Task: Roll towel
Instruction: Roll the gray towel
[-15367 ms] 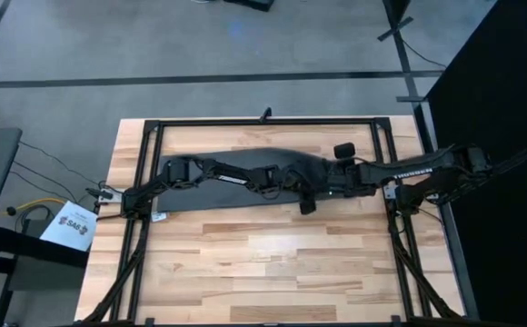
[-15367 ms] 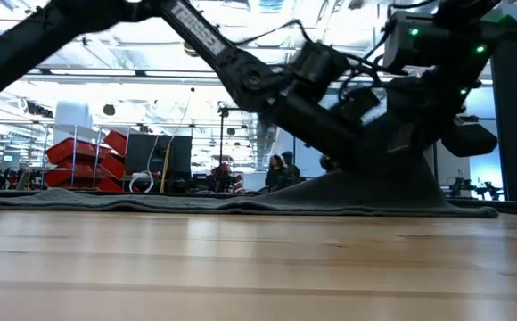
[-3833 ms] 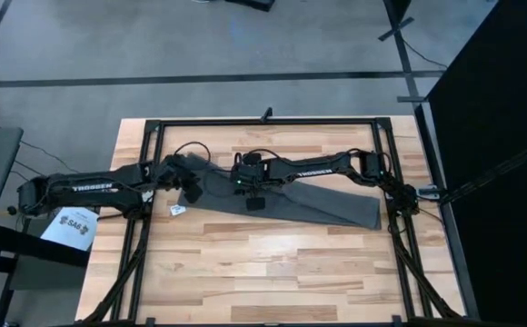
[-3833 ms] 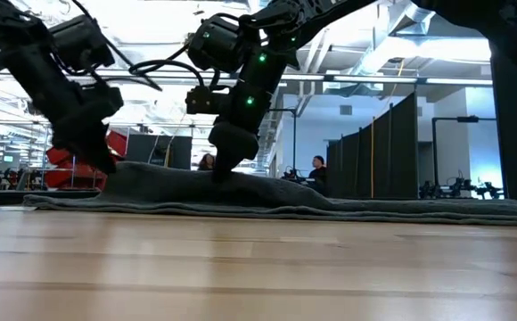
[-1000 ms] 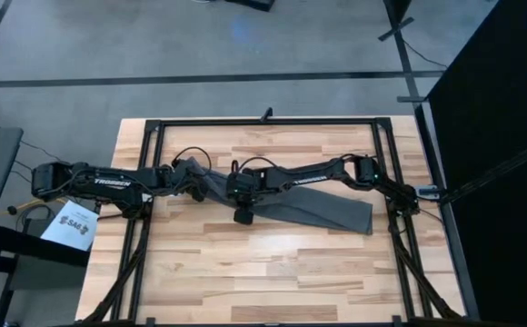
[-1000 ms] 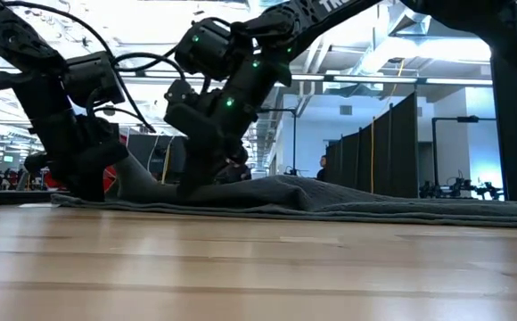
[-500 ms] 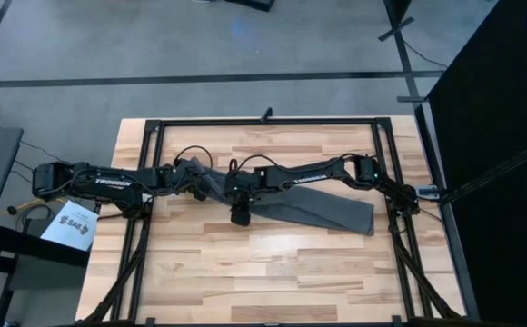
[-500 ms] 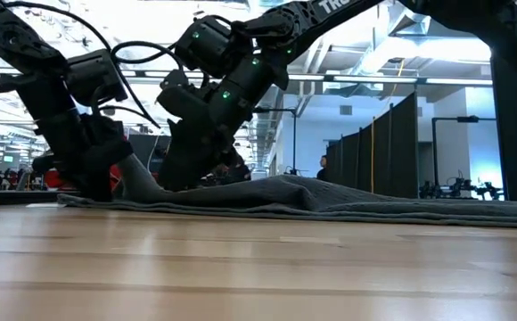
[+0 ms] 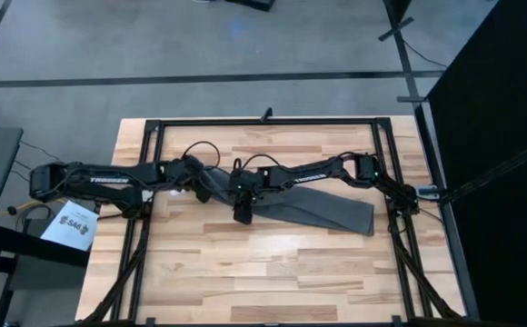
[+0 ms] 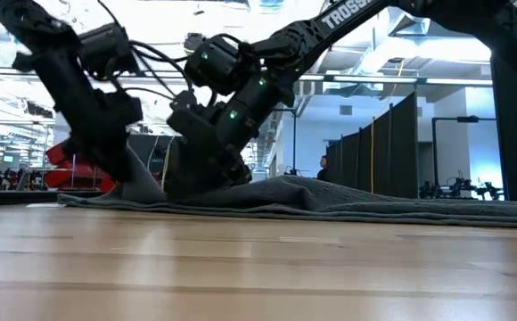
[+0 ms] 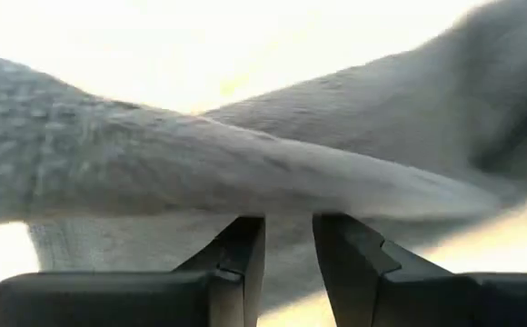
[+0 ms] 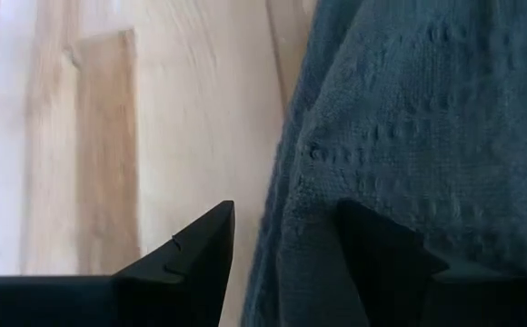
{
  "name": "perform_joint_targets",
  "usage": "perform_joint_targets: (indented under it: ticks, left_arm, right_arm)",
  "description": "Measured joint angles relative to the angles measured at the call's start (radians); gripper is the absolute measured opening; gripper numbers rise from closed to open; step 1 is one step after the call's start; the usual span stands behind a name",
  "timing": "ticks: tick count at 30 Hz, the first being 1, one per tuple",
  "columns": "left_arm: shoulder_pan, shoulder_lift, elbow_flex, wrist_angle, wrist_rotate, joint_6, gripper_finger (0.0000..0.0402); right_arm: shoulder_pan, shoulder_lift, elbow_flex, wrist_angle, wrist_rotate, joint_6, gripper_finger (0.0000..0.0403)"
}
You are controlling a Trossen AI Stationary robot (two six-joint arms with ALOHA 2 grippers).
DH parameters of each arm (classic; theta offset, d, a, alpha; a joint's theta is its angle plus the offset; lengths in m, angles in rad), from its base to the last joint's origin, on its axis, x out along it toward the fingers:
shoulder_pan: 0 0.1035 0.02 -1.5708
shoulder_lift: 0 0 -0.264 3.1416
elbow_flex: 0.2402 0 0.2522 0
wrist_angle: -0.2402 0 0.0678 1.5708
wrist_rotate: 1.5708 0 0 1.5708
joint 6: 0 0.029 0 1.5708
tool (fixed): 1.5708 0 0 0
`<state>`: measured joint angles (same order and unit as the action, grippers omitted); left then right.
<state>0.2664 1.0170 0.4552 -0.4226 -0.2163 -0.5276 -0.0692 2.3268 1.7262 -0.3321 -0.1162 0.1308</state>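
Since half a second ago, the left arm has swung in toward the middle, lifting the towel's left end higher; the right arm has barely shifted. Counter [image 9: 245,263]: bare wood under a black frame. Towel [image 9: 323,207]: dark grey, long axis running left to right across the counter's middle, right portion flat, left end bunched and raised between the two hands. Left hand [image 11: 289,238]: fingers nearly together, apparently pinching a fold of towel at that left end. Right hand [image 12: 284,238]: just beside it, fingers apart, straddling the towel's edge. Judgement: the roll must travel rightward along the long axis, so both hands sit at the correct starting end. Legible writing: "TROSSEN" on the arms; a paper sheet [image 9: 73,222] beside the counter reads "SAS".
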Motion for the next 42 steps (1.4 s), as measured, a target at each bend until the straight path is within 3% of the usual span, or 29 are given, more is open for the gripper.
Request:
perform_joint_targets:
  ticks: [5,11,17,22,26,35,42]
  left_arm:
    - [-0.051,-0.099,0.082,-0.15,0.031,-0.009,0.0082]
    - [-0.141,-0.153,0.062,-0.003,-0.054,0.008,0.0081]
    - [-0.143,-0.034,-0.011,0.104,-0.178,0.017,0.0081]
    - [-0.139,0.065,-0.015,0.261,-0.198,0.061,0.0082]
    - [-0.119,0.114,-0.011,0.277,-0.203,0.064,0.0081]
    - [-0.109,0.107,-0.011,-0.033,-0.206,-0.065,0.0081]
    - [-0.109,0.095,-0.019,-0.217,-0.316,-0.149,0.0082]
  right_arm:
    - [0.0,-0.001,-0.011,0.012,0.005,-0.011,0.0187]
    - [-0.004,-0.001,-0.013,0.024,0.009,-0.018,0.0187]
    - [-0.006,0.0,-0.014,0.03,0.009,-0.026,0.0187]
    - [-0.008,0.0,-0.015,0.037,0.012,-0.026,0.0187]
    - [-0.008,0.001,-0.015,0.037,0.013,-0.026,0.0187]
    - [-0.02,0.001,-0.014,0.028,0.013,-0.045,0.0187]
    - [-0.032,0.001,-0.014,0.027,0.013,-0.123,0.0187]
